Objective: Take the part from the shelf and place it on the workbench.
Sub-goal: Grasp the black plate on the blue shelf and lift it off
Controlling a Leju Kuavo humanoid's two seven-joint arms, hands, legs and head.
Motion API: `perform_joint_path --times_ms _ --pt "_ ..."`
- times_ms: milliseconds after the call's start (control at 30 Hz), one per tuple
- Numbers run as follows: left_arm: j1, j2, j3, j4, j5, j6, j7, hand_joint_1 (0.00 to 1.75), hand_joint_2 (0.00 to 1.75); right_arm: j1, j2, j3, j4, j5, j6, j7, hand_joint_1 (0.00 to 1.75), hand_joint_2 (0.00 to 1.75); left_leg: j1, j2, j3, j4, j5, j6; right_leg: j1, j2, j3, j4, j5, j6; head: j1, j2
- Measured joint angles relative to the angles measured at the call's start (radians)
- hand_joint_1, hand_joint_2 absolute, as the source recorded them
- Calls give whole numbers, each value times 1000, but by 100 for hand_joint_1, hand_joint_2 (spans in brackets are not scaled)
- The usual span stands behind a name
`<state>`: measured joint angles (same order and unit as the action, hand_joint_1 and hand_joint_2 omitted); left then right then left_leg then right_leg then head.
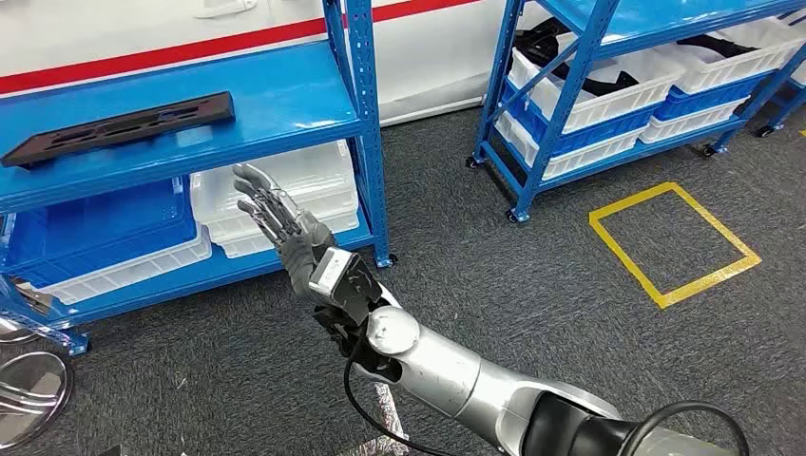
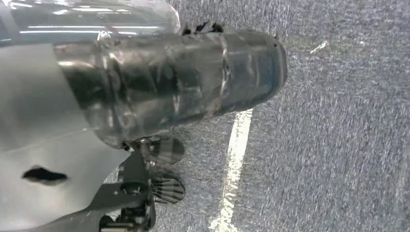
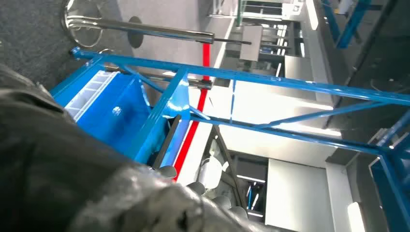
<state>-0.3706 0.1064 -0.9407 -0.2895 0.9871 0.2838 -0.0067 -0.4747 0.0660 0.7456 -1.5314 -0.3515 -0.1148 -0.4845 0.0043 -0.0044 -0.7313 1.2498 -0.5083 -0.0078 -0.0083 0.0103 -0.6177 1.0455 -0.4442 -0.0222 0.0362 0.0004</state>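
A long flat black part (image 1: 119, 127) lies on the upper blue board of the near shelf (image 1: 276, 95), towards its left end. My right hand (image 1: 276, 220) is raised in front of the shelf's lower level, fingers spread and straight, holding nothing. It hangs below and to the right of the part, well apart from it. In the right wrist view the dark edge of the part (image 3: 167, 141) shows on the blue shelf board past my grey fingers (image 3: 193, 193).
White bins (image 1: 285, 190) and a blue bin (image 1: 105, 233) fill the near shelf's lower level. A second blue shelf (image 1: 627, 76) with white bins stands at the right. A yellow square (image 1: 673, 242) marks the grey carpet. Chrome stool bases (image 1: 33, 380) sit at the left.
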Motion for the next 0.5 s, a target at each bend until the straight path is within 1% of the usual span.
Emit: perform_joint_path --times_ms 33,67,100,133,167,200,267,300,333,367,400,433,467,500 --pt "-1 0 0 0 0 0 0 0 0 -1 0 1 0 2 0 1 0 0 0 0 19 -40 22 1 0 0 2 0 -1 1 0 0" --pt "-1 0 0 0 -1 0 0 0 0 -2 0 2 0 4 0 2 0 0 1 0 35 -79 38 2 0 0 3 0 -2 2 0 0" --pt "-3 0 0 0 -1 0 0 0 0 -5 0 3 0 8 -1 3 0 0 -1 0 66 -141 62 4 2 1 4 0 -4 4 0 0" --pt "-5 0 -1 0 -1 0 0 0 0 -8 0 4 0 11 -1 4 0 0 -4 -1 87 -185 74 7 3 1 4 1 -5 8 0 0" --pt "-6 0 -3 0 -2 0 1 0 0 -11 0 6 0 13 -1 4 0 0 -6 -2 99 -210 75 10 4 1 3 0 -6 12 0 0" --pt "-7 0 -5 0 -2 0 1 0 0 -13 0 6 1 13 -1 5 0 0 -9 -3 103 -215 72 14 5 1 2 -1 -5 16 0 0" --pt "-7 0 -10 0 -1 0 2 0 0 -14 0 8 0 14 -1 6 0 0 -6 -3 108 -223 73 24 4 0 2 1 -10 26 0 0" --pt "-8 0 -11 0 -1 0 3 0 0 -15 0 8 0 14 -1 5 0 0 -4 -3 112 -228 74 30 4 -1 -4 15 -20 31 1 0" --pt "-9 0 -11 0 -1 0 3 0 0 -16 0 8 0 14 -1 5 0 0 -2 -3 116 -233 75 35 5 -2 -20 48 -38 34 2 0" --pt "-10 0 -12 0 -1 0 3 0 0 -17 0 8 0 14 -1 5 0 0 -2 -2 119 -234 75 39 4 -2 -47 102 -63 37 2 0" --pt "-10 0 -13 0 -1 0 3 0 0 -17 0 8 1 14 -1 5 0 0 -3 -1 120 -234 73 43 5 -3 -82 169 -91 38 2 0" --pt "-10 0 -14 0 -1 0 3 0 0 -17 -1 8 2 14 -1 5 0 0 -3 -1 120 -233 72 45 5 -3 -117 231 -110 39 2 0" --pt "-10 0 -14 0 -1 0 3 0 0 -16 -1 8 3 14 -2 5 0 0 -4 -1 121 -232 70 47 5 -3 -143 273 -116 40 2 0" --pt "-10 0 -15 0 -1 0 3 0 0 -15 -2 8 4 16 -2 6 0 0 -4 -2 122 -229 67 48 5 -3 -151 276 -101 39 2 0"
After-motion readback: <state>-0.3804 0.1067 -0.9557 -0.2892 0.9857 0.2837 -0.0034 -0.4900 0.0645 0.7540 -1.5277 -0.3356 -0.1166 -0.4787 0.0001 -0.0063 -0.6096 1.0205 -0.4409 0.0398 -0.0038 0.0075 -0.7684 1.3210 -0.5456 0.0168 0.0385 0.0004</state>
